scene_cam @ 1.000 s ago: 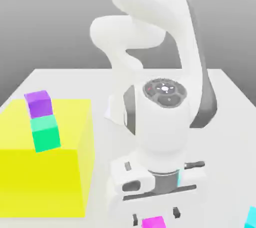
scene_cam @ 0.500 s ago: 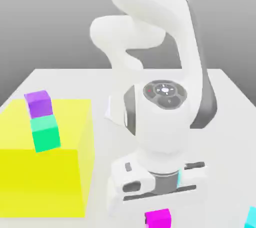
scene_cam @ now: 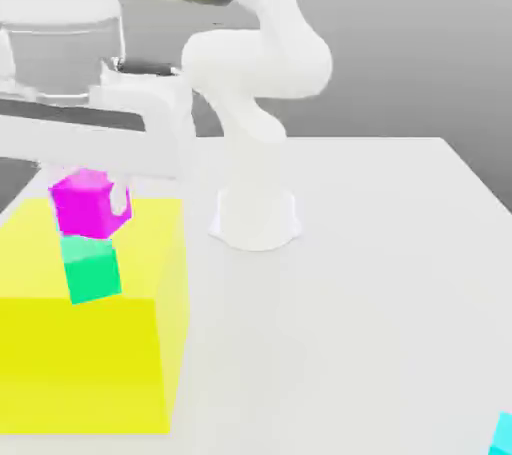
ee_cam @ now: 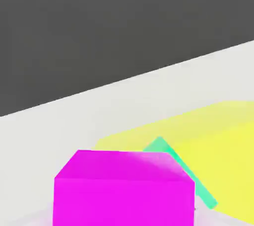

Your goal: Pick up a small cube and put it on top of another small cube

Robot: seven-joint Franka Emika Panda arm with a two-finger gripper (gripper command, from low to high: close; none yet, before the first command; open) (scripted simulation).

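The small cube [scene_cam: 85, 203], bright magenta, hangs under my gripper [scene_cam: 88, 195], which is shut on it, at the exterior view's left. It sits right above a green cube [scene_cam: 92, 271] standing on the big yellow block [scene_cam: 90, 353]. A violet cube is hidden behind the magenta cube. I cannot tell whether the held cube touches what is under it. In the hand view the small cube [ee_cam: 124, 188] is very close, with the green cube [ee_cam: 186, 173] and the yellow block [ee_cam: 218, 140] beyond it.
The arm's white base [scene_cam: 255, 213] stands mid-table, and the arm reaches over to the exterior view's left. A cyan cube [scene_cam: 503, 435] lies at the table's near corner on the exterior view's right. The white table [scene_cam: 380, 323] spreads between them.
The gripper closed on the small cube near the table's front edge, lifted it, and swung it across to the exterior view's left, above the cubes on the yellow block.
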